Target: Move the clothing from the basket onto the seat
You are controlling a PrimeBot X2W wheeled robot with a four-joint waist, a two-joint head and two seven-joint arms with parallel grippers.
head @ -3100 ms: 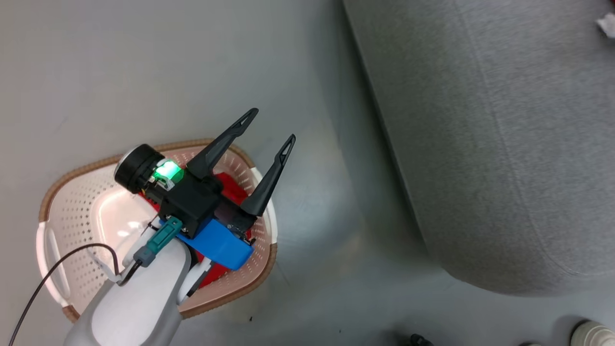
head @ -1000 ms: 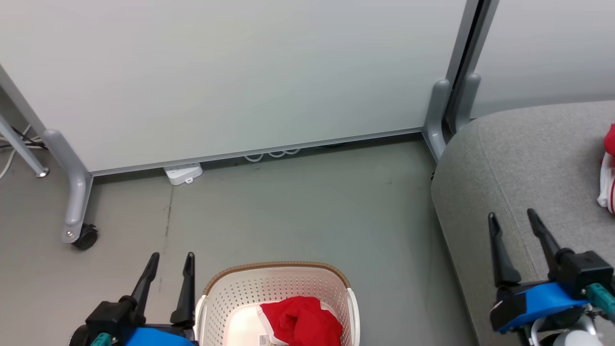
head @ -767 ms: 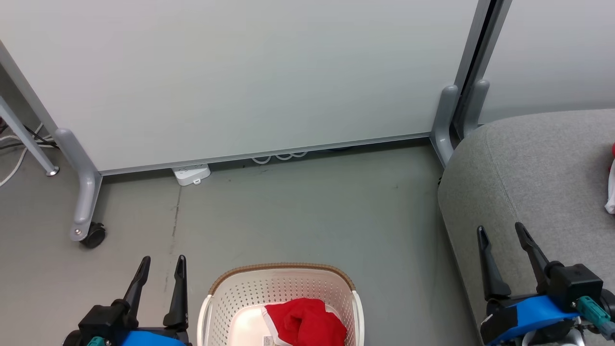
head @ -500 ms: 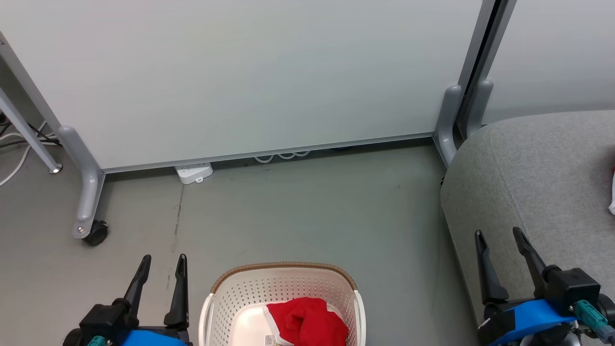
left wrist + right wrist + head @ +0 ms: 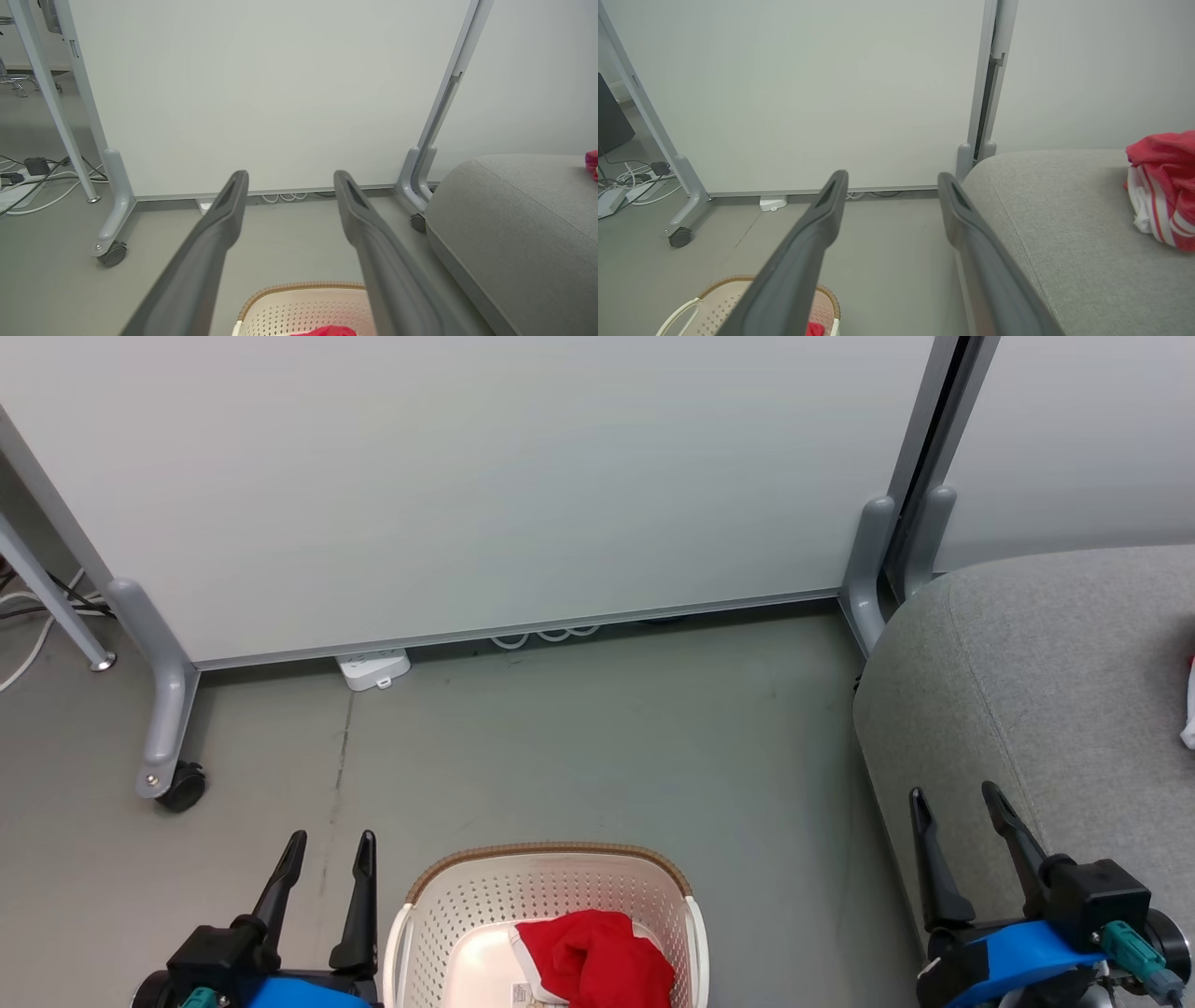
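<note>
The left claw (image 5: 331,837) and right claw (image 5: 952,791) both gape empty. One red garment (image 5: 597,961) lies in the basket (image 5: 551,849), a second garment (image 5: 1162,186) apparently bunched on the seat (image 5: 1064,210).

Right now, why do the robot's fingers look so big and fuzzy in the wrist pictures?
Left wrist view: the left gripper sits at the lens, so it looks huge and soft-edged. Right wrist view: same for the right gripper, while the seat looks sharp. Head view: even light, no glare.

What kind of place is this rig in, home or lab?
Probably an office or lab, not a home: white partition panels on casters, a power strip and loose cables on the floor, beside a grey sofa seat.
</note>
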